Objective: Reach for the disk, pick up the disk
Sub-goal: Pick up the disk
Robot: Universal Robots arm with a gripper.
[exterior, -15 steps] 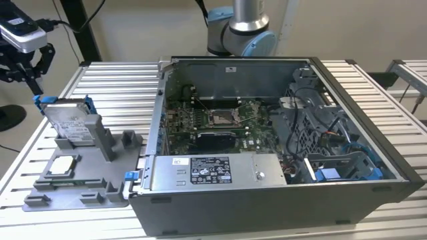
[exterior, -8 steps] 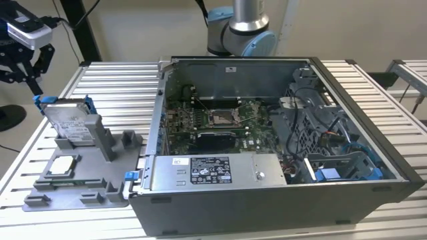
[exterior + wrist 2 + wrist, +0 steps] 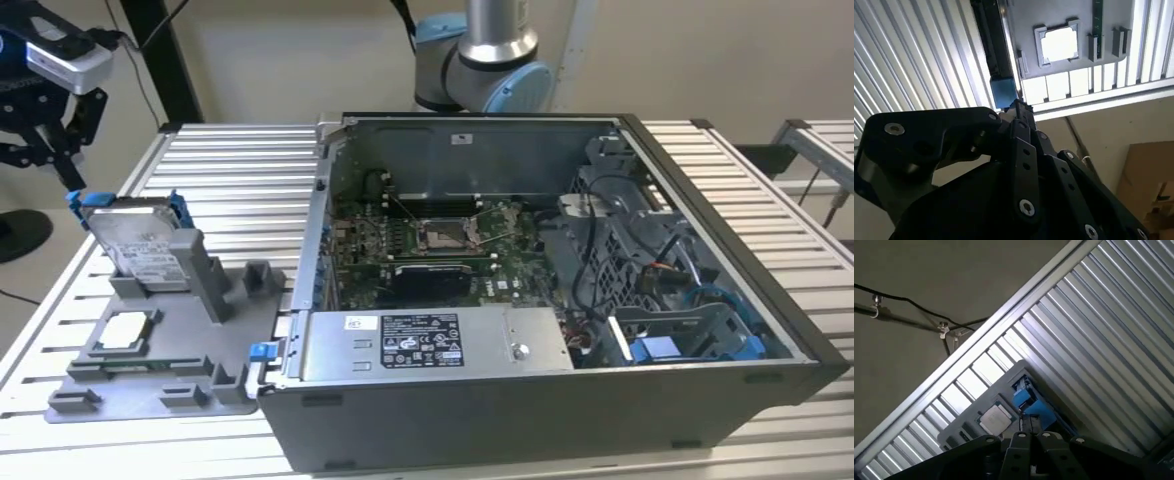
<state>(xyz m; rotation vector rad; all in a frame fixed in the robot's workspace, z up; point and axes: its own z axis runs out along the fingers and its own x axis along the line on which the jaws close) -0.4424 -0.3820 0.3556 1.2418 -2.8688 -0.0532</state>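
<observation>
The black gripper hung just above the disk, a flat silver-grey metal hard drive. It stood on edge in the grey plastic fixture on the exterior view's left, probably so its blue-railed top edge is easy to grab. The gripper was clenched.

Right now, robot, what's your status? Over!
Gripper at blue rail of the disk. Disk upright in grey fixture, not lifted. Nothing between them.
</observation>
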